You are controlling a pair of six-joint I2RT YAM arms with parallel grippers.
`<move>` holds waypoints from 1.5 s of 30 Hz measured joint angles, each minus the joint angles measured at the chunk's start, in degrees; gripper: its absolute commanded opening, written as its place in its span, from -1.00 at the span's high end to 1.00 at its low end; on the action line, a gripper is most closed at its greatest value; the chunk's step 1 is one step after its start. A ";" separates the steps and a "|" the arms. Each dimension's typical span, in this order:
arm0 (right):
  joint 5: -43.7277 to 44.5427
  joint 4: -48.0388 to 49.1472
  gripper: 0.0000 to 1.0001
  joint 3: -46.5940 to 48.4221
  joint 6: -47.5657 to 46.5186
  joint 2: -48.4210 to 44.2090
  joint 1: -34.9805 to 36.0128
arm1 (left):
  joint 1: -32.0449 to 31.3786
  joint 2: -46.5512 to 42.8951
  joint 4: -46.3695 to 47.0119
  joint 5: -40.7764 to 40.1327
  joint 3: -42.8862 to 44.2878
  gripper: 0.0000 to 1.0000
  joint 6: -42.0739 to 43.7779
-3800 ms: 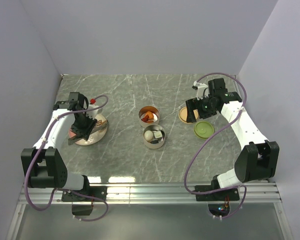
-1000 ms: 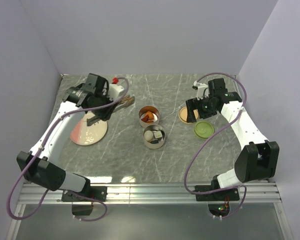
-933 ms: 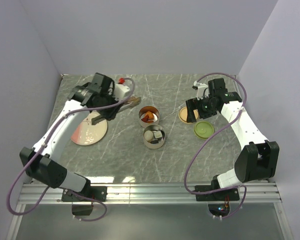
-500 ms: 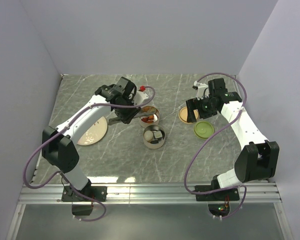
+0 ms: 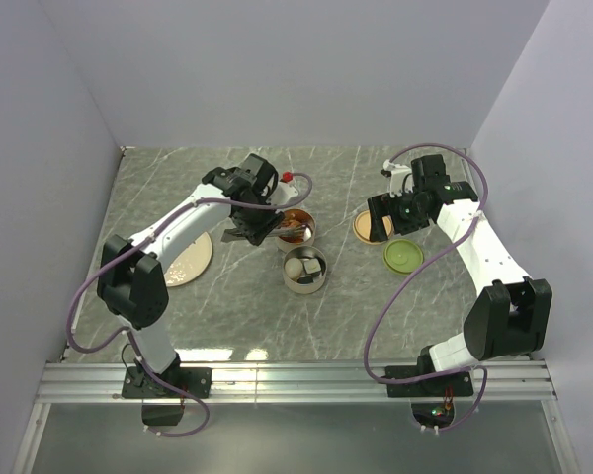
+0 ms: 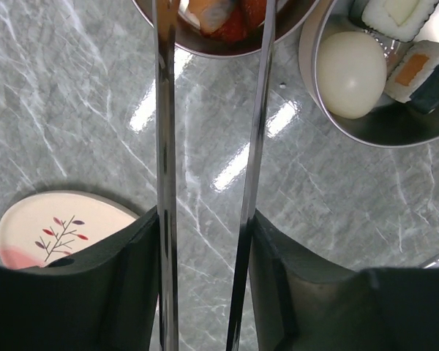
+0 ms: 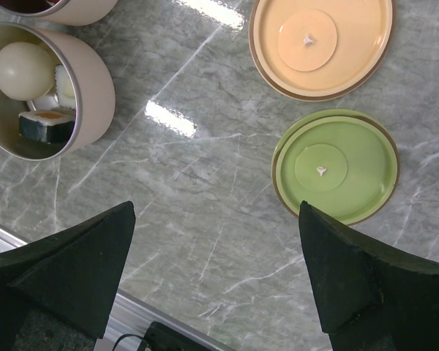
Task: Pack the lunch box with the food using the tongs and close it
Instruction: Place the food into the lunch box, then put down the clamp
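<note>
My left gripper is shut on the tongs, pressing their two slim arms from both sides. The tongs' tips reach over the far steel tin, which holds orange-red food pieces. The near tin holds a whitish ball and dark-and-white pieces. The pale orange lid and the green lid lie flat on the table, right of the tins. My right gripper hangs open and empty above the table between the near tin and the lids.
The pink plate lies left of the tins, partly under the left arm; no food shows on its visible part. The metal rail at the table's near edge lies well to the near side of the right gripper. Grey walls close the table on three sides.
The left arm has swung right from the plate to the far tin, carrying the tongs. The right arm has not moved.
</note>
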 measured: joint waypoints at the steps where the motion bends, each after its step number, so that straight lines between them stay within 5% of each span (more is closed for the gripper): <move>1: 0.00 0.00 -0.99 0.00 0.00 0.00 0.00 | 0.00 0.04 -0.04 -0.22 0.00 -0.05 0.00; 15: 0.04 -0.02 -0.99 0.00 -0.02 -0.02 0.00 | 1.53 -5.25 -1.33 0.09 4.26 -0.04 -1.84; 33: -0.07 0.00 -0.99 0.00 -0.07 -0.02 0.00 | 41.46 -31.85 1.57 3.98 -25.18 0.00 0.50; 45: -0.68 -0.02 -0.99 0.00 -0.09 -0.02 0.00 | 45.57 -30.08 7.91 4.35 -37.18 -0.10 4.35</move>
